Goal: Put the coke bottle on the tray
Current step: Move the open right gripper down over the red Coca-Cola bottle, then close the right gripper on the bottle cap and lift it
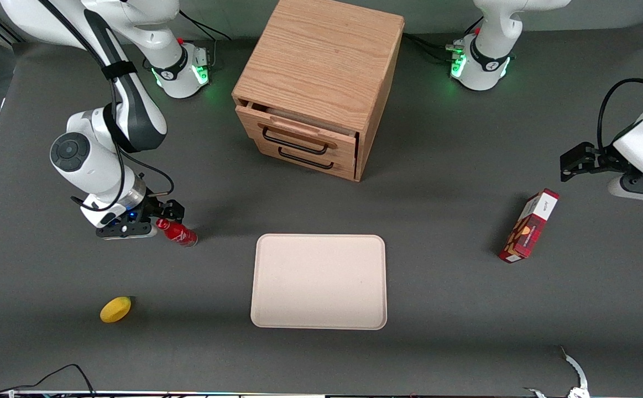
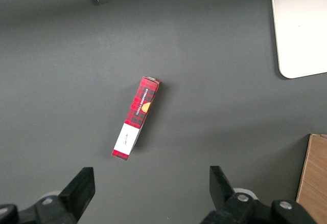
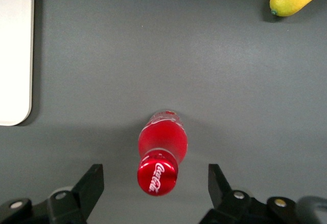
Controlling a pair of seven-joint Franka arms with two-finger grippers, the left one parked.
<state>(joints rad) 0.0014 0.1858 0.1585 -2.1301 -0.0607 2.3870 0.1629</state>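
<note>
- Gripper (image 3: 156, 183): hanging low over the table at the working arm's end, fingers spread wide, gripping nothing; the bottle cap is showing between the two fingers in the wrist view.
- Bottle (image 1: 177, 232): standing upright on the table, just beside the gripper, not yet lifted. It is sitting apart from the tray (image 1: 319, 281), with bare table between them.
- Tray: lying flat near the middle of the table, nearer the front camera than the cabinet (image 1: 318, 83), carrying nothing.
- Risk, tipping: the bottle is looking narrow and tall for its base; a finger nudging one side before the other would likely be knocking it over and sending it rolling.
- Risk, high grip: fingers closing only on the cap would probably be leaving the body swinging, or slipping free in transit.
- Risk, set-down: the raised tray rim could be catching the base if the bottle is travelling too low; releasing it tilted would likely be toppling it.
- Lemon (image 1: 115, 309): lying nearer the front camera than the bottle, well apart; seemingly posing no obstruction.
- Carton (image 1: 528, 233): lying toward the parked arm's end; a red item that should not be getting mistaken for the bottle.
</note>
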